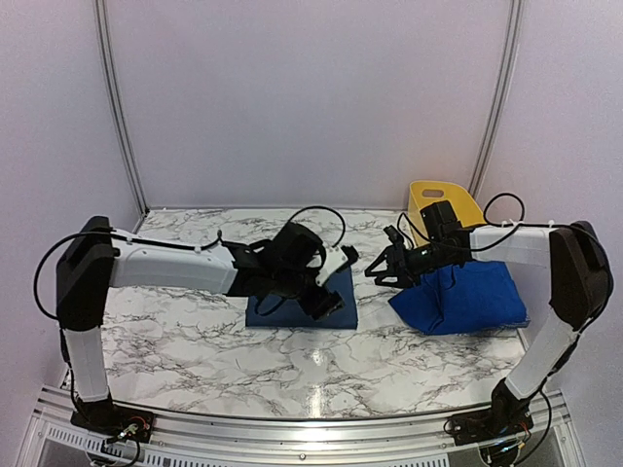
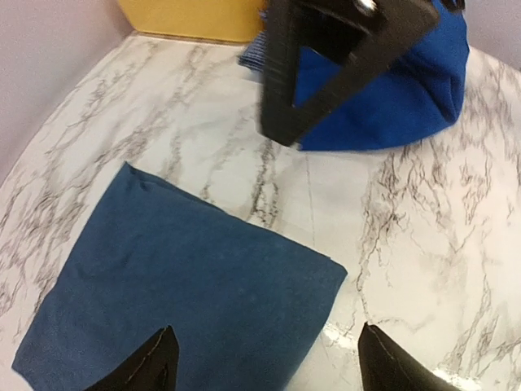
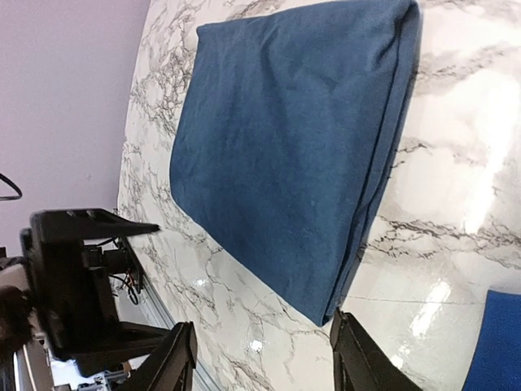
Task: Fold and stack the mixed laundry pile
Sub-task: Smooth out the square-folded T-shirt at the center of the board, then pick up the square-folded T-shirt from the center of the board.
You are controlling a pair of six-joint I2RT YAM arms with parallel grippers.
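A dark denim-blue garment [image 1: 297, 309] lies folded in a flat rectangle at the table's middle; it also shows in the left wrist view [image 2: 179, 285] and the right wrist view [image 3: 285, 147]. My left gripper [image 1: 328, 300] hovers open and empty over its right end [image 2: 269, 368]. My right gripper [image 1: 378, 269] is open and empty, above the bare table beside the folded garment's corner [image 3: 264, 358]. A bright royal-blue garment [image 1: 465, 297] lies crumpled on the right [image 2: 391, 106]. A bit of blue-and-white checked cloth [image 2: 251, 55] peeks out by the tub.
A yellow plastic tub [image 1: 440, 201] stands at the back right against the wall [image 2: 187, 16]. The marble tabletop [image 1: 195, 336] reaches a metal rail at the near edge. Black arm hardware [image 3: 73, 285] shows at the left of the right wrist view.
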